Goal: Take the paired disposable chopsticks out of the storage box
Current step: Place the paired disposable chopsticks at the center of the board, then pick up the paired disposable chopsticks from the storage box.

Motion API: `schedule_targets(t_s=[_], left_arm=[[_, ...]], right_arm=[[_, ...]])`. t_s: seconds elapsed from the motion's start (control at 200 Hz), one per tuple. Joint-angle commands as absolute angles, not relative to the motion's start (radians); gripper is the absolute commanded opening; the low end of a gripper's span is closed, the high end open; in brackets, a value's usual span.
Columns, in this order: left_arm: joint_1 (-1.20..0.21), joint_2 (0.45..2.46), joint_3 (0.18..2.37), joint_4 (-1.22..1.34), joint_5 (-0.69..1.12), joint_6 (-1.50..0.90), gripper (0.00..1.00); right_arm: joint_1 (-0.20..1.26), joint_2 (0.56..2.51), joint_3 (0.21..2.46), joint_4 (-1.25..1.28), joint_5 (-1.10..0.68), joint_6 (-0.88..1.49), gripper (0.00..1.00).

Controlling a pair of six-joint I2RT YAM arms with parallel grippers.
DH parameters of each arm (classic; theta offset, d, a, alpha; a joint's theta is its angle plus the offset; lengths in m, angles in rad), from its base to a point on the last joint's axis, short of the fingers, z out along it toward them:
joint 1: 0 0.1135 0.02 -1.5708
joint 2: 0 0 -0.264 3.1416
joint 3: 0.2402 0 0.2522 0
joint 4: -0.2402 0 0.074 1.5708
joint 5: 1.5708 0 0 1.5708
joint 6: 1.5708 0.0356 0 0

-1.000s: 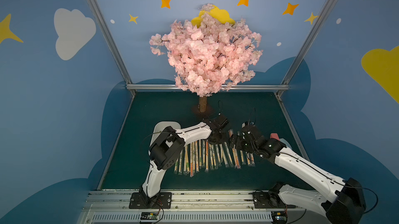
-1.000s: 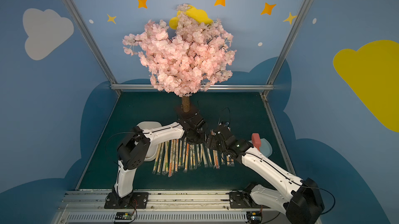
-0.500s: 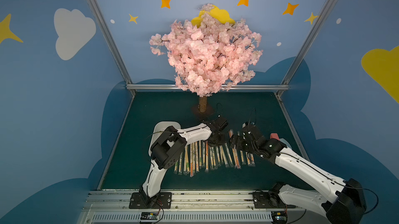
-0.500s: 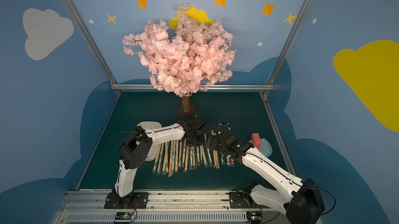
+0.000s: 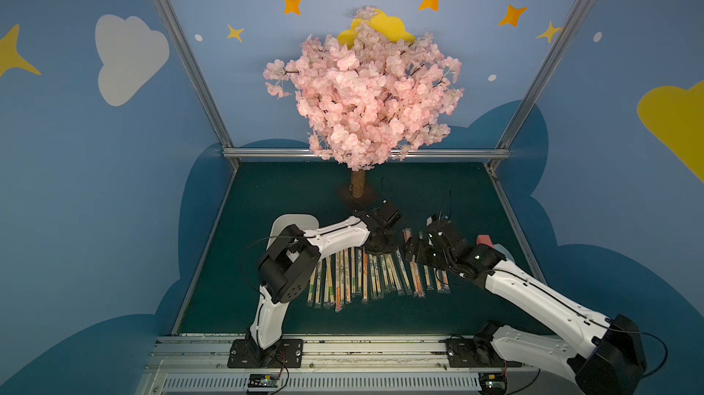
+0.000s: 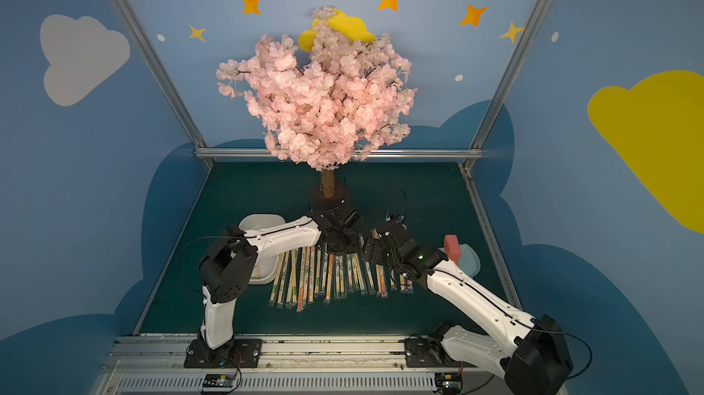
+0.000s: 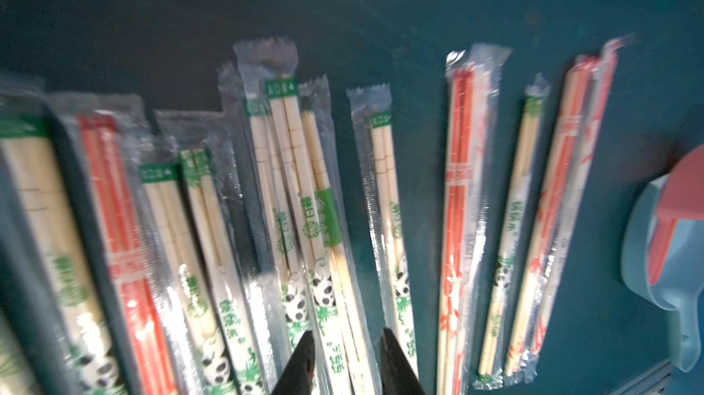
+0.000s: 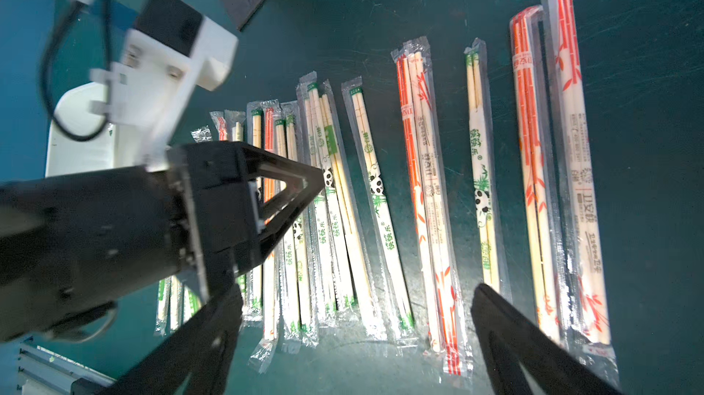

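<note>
Looks far from done: paired disposable chopsticks (image 6: pixel 329 279) lie in a row on the mat, right of the storage box (image 6: pixel 263 221), whose interior is mostly hidden. Left gripper (image 7: pixel 348 351) is slightly parted over one sleeve. Right gripper (image 8: pixel 354 294) is spread wide, empty.

I see the chopsticks (image 5: pixel 365 279) rowed on the mat (image 5: pixel 304 191) before the tree (image 5: pixel 358 187), the storage box (image 6: pixel 263 221) front-left of it, the scoop (image 6: pixel 467 260) front-right.

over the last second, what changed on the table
The left gripper hovered over the row of paired disposable chopsticks, apparently about to grasp a pair; it barely shifted. The right gripper stayed open above the row; the storage box and the laid-out pairs did not move.
</note>
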State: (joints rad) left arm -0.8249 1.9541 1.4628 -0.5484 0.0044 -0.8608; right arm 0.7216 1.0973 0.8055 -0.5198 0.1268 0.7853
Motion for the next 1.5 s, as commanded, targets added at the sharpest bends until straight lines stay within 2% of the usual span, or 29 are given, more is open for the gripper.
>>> schedule_targets(t_s=[0.0, 0.115, 0.265, 0.521, 0.636, 0.916, 1.131, 1.492], left_arm=[[-0.819, 1.832, 1.447, -0.592, -0.104, -0.78, 0.34], [-0.802, 1.724, 1.381, -0.62, -0.212, -0.746, 0.37], [-0.744, 1.584, 1.253, -0.644, -0.368, -0.691, 0.48], [-0.48, 1.425, 1.083, -0.673, -0.34, -0.63, 0.51], [-0.369, 1.445, 1.076, -0.724, -0.315, -0.605, 0.51], [-0.229, 1.571, 1.056, -0.785, -0.254, -0.601, 0.5], [-0.176, 1.627, 1.038, -0.789, -0.217, -0.601, 0.48], [-0.102, 1.728, 1.028, -0.774, -0.148, -0.58, 0.4]], right_arm=[[0.718, 1.108, 0.81, -0.47, 0.089, 0.789, 0.97], [0.725, 1.148, 0.823, -0.433, 0.064, 0.802, 0.97], [0.756, 1.232, 0.866, -0.382, 0.045, 0.8, 0.97], [0.841, 1.434, 1.034, -0.347, 0.007, 0.776, 0.97], [0.875, 1.531, 1.123, -0.346, -0.024, 0.764, 0.97], [0.946, 1.696, 1.297, -0.372, -0.061, 0.748, 0.97], [0.967, 1.731, 1.343, -0.38, -0.054, 0.732, 0.97], [0.969, 1.725, 1.329, -0.37, -0.051, 0.731, 0.97]])
